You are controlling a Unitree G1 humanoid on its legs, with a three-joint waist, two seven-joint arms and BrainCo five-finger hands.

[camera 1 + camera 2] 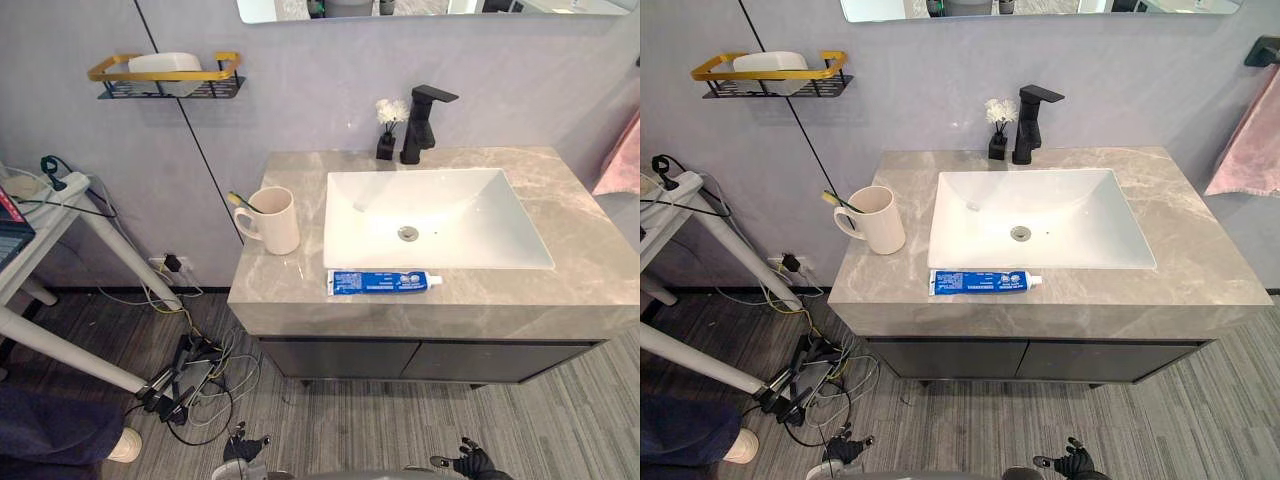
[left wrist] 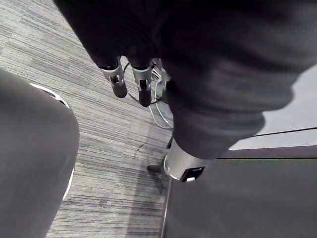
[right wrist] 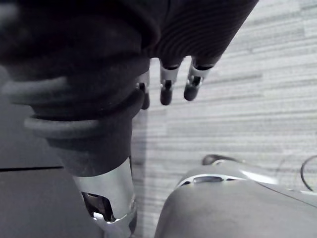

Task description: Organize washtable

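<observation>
Left hand (image 2: 141, 85), right hand (image 3: 167, 87) hang relaxed, empty. Toothbrush (image 1: 240, 201) mostly hidden in mug (image 1: 276, 222) by counter's (image 1: 570, 290) left edge; toothpaste (image 1: 380, 281) at front edge.

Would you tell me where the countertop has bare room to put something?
Bare: the countertop strip right of the sink, and the corner behind the mug. Crowded: by the toothpaste tube in front, by the faucet and vase behind.

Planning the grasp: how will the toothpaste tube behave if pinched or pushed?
The toothpaste tube looks soft and flattened, so it would probably dent under a pinch. Lying flat on the counter, it should slide rather than roll. It lies near the front edge, so a push toward the robot might drop it off.
</observation>
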